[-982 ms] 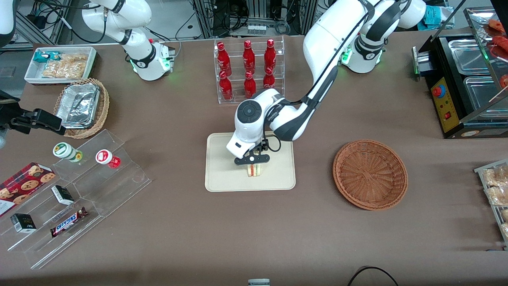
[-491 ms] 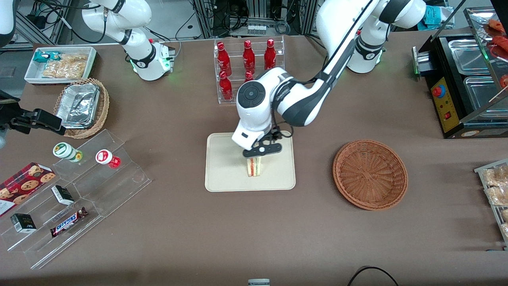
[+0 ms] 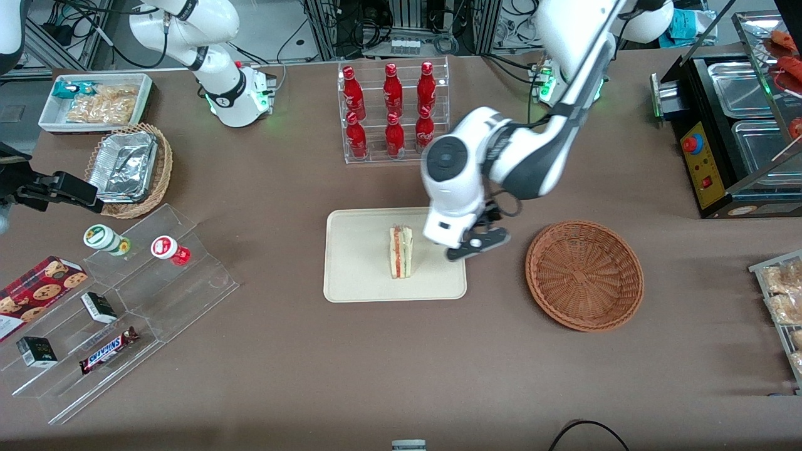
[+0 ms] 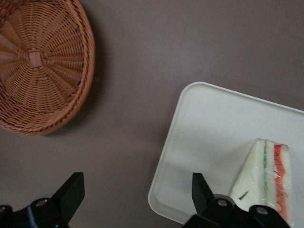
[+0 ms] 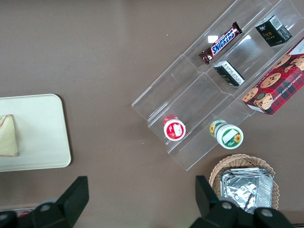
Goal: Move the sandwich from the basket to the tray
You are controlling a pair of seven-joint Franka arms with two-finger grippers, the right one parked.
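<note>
The sandwich [image 3: 400, 252] stands on its edge in the middle of the cream tray [image 3: 357, 263], its red and green filling showing [image 4: 268, 173]. My left gripper [image 3: 474, 246] hangs open and empty above the tray's edge on the basket's side, well clear of the sandwich. In the left wrist view the two dark fingertips [image 4: 72, 190] stand wide apart over the brown table and the tray's corner [image 4: 190, 142]. The reddish-brown basket [image 3: 584, 274] sits empty toward the working arm's end [image 4: 40, 66].
A clear rack of red bottles [image 3: 391, 109] stands farther from the front camera than the tray. A tiered acrylic stand with snacks [image 3: 119, 300], a tan basket of foil trays [image 3: 128, 169] and a white snack bin [image 3: 94, 103] lie toward the parked arm's end. A black appliance [image 3: 733, 125] stands at the working arm's end.
The gripper let go of the sandwich, rose and swung sideways toward the basket. The sandwich stays standing on the tray.
</note>
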